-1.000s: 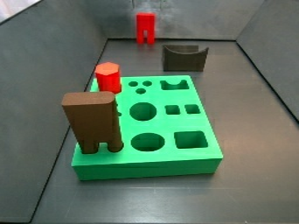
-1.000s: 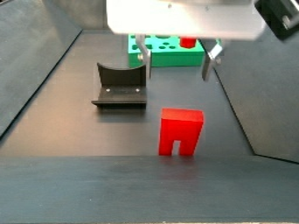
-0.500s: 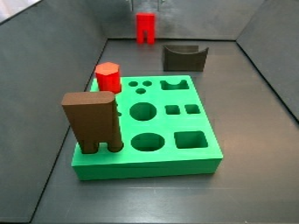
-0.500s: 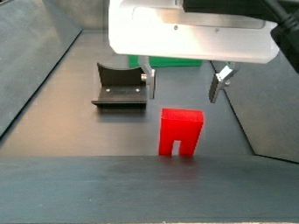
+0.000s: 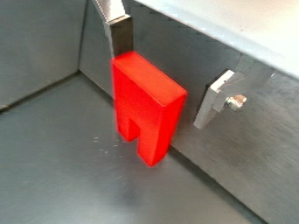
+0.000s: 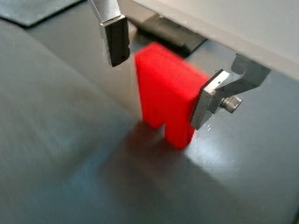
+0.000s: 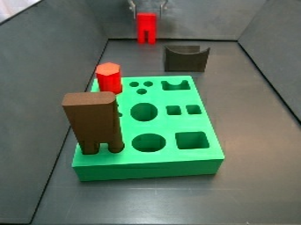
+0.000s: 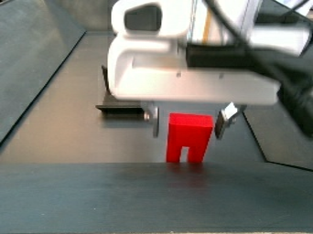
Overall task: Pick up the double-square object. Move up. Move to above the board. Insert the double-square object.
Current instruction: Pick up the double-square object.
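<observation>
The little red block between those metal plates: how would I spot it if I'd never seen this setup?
Start at the big green board with shaped holes, then look past the dark grey curved block to the far wall. There the double-square object stands upright on the dark floor, the pincer open around it. Unlike the red peg, it's boxy with two short legs.

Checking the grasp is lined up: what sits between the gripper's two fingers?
The double-square object stands upright on the floor between the gripper fingers, jaws open with gaps either side, in both wrist views.
</observation>
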